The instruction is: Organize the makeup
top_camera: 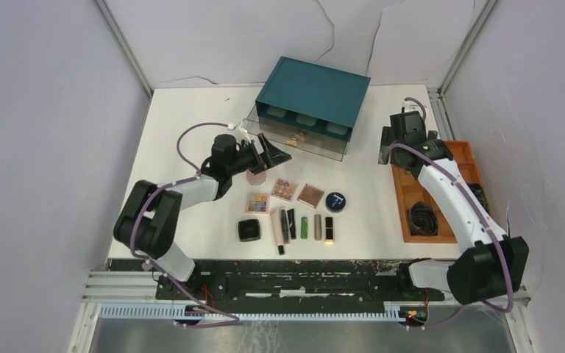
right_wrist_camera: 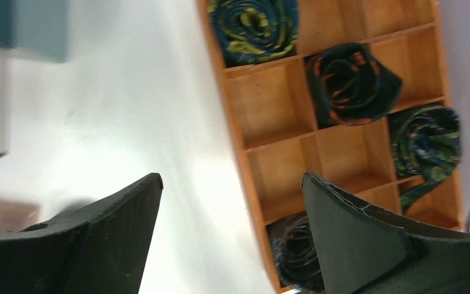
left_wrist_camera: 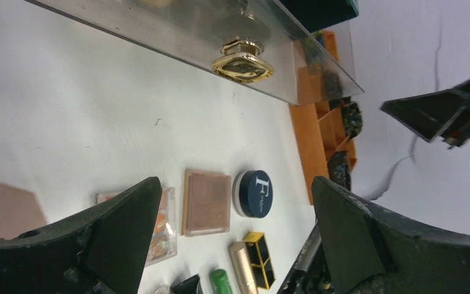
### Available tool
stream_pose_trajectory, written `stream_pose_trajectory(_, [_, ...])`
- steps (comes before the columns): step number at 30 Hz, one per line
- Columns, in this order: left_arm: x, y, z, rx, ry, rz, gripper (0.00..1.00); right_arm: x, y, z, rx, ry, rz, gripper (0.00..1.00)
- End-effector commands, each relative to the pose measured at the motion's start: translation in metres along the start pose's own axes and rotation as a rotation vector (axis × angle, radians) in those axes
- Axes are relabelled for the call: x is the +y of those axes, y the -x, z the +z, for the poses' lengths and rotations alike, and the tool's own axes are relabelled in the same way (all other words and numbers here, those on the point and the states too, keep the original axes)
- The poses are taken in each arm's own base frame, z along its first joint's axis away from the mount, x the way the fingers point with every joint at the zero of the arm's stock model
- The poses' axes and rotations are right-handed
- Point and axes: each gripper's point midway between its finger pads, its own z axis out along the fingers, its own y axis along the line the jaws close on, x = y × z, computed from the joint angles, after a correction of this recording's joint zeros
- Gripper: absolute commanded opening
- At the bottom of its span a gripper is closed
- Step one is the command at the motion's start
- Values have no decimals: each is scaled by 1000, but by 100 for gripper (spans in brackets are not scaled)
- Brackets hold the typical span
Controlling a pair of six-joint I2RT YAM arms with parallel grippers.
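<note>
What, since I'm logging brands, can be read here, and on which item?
"F": large white letter on the lid of the dark blue round compact.
Tiny line beneath that letter: too blurred to read.
Nothing else is legible.

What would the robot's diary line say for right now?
left tool: open, empty, near clear drawer | right tool: open, empty, by wooden tray | makeup: on table, none held

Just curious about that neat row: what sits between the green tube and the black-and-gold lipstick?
A slim tan tube lies between the green tube and the black-and-gold lipstick. The top view shows it, and the left wrist view too.
</note>
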Motion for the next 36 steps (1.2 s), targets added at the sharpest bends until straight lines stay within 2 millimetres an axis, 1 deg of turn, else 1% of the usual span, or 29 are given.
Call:
stream_pose_trajectory(1, [13, 5, -29, 46, 142, 209, 99, 24, -14, -37, -9, 141, 98, 89])
stream_pose_trajectory(3, [21, 11, -41, 49, 212, 245, 99, 40, -32, -44, 20, 205, 113, 86])
stream_pose_trajectory(7, [39, 23, -69, 64, 388, 331, 99, 67, -62, -53, 63, 255, 99, 84])
stream_pose_trajectory(9, [45, 32, -85, 59, 485, 381, 99, 82, -71, -58, 74, 279, 83, 83])
stream_pose_trajectory(10, [47, 37, -92, 51, 524, 405, 99, 93, -76, -64, 72, 303, 62, 83])
stream_pose_trajectory(13, [52, 48, -112, 18, 626, 448, 99, 116, -84, -74, 60, 328, 30, 82])
stream_pose_trajectory(15, [56, 50, -121, 6, 675, 446, 99, 131, -92, -78, 67, 342, 29, 81])
stream_pose_trajectory(17, [59, 49, -126, -8, 703, 427, 99, 149, -105, -81, 94, 362, 21, 79])
stream_pose_trajectory(19, [60, 46, -129, -16, 708, 408, 99, 167, -119, -85, 119, 389, 3, 78])
stream_pose_trajectory(21, [61, 43, -130, -23, 706, 393, 99, 181, -130, -90, 132, 396, -27, 76])
stream_pose_trajectory(23, [60, 43, -130, -30, 706, 378, 99, 186, -141, -93, 143, 379, -55, 75])
stream_pose_trajectory(25, [58, 42, -130, -33, 694, 366, 99, 187, -154, -93, 164, 356, -50, 74])
stream_pose_trajectory(28, [53, 41, -130, -38, 678, 353, 100, 183, -175, -92, 196, 326, -1, 70])
stream_pose_trajectory(29, [52, 41, -130, -41, 677, 351, 100, 180, -181, -92, 203, 319, 21, 68])
stream_pose_trajectory(31, [51, 42, -130, -44, 678, 346, 100, 178, -191, -92, 211, 317, 60, 65])
stream_pose_trajectory(33, [47, 44, -130, -44, 667, 344, 100, 177, -196, -91, 213, 318, 73, 61])
stream_pose_trajectory(36, [40, 47, -128, -56, 645, 340, 100, 172, -201, -87, 217, 303, 52, 60])
